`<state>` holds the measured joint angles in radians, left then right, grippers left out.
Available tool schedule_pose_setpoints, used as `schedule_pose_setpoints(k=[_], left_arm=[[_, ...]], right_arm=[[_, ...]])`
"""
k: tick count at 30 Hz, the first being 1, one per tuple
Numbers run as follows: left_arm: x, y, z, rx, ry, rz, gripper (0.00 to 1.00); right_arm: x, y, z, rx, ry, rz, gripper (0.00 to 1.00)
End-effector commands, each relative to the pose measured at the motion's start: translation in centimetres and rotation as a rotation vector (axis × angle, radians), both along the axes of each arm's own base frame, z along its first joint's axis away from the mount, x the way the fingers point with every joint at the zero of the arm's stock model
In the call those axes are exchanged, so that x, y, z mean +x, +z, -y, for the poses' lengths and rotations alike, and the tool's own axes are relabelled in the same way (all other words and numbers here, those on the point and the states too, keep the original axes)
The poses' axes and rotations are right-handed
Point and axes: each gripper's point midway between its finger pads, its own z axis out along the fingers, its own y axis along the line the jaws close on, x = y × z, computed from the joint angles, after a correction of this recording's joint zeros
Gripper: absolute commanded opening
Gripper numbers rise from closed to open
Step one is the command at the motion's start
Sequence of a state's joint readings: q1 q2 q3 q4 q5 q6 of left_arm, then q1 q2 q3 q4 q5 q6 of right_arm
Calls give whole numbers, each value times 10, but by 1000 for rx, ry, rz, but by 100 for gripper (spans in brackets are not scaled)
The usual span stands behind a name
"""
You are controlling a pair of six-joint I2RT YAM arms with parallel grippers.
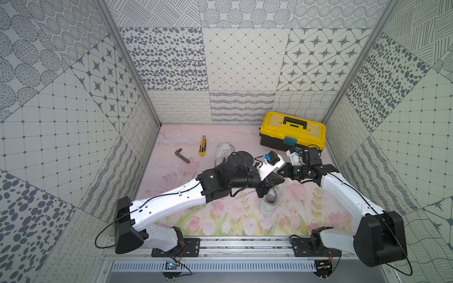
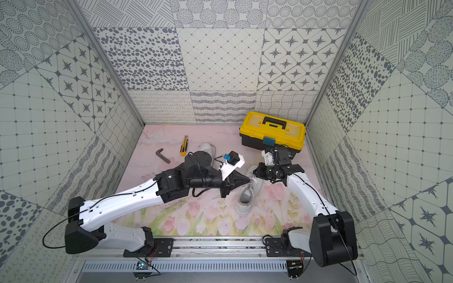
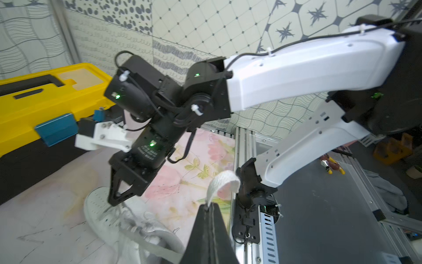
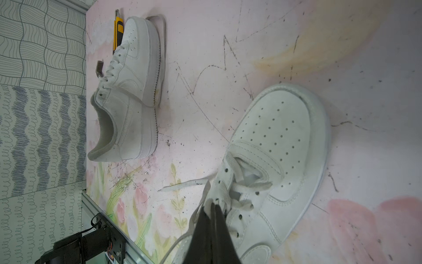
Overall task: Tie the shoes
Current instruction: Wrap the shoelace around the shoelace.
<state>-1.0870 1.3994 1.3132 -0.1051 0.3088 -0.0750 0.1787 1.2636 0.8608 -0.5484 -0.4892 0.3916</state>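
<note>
Shoes [image 2: 244, 208] are counted at two, both white, both parked on the floral mat [image 1: 220, 220]. The nearer shoe [image 1: 269, 199] is found under the two arms, and the farther shoe [image 1: 224, 152] is set just beside one yellow utility knife [image 1: 202, 145]. One hex key [image 1: 182, 155] and one yellow toolbox [image 1: 293, 131] are spotted too. The left gripper [image 3: 209, 206] is clamped on a lace loop [image 3: 225, 184]. The right gripper [image 4: 213, 205] is pinched tight on a lace strand [image 4: 206, 194] at the nearer shoe's eyelets.
</note>
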Motion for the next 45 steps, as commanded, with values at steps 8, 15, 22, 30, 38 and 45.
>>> schedule_pose_setpoints(k=[8,15,22,30,38,45], left_arm=[[-22,-66,76,82,-170,-76,0],[-29,-101,106,115,-232,-139,0],[-33,-89,107,90,-259,-118,38],[-10,-84,71,168,-145,-33,56],[73,-124,7,228,91,-148,56],[122,-160,5,270,150,-226,57]], right_arm=[[17,20,-2,19,14,76,0],[16,21,-1,17,12,82,0],[17,19,0,11,10,76,0],[16,21,-1,19,23,84,0],[10,29,-3,45,21,80,0],[1,37,-4,69,14,83,0]])
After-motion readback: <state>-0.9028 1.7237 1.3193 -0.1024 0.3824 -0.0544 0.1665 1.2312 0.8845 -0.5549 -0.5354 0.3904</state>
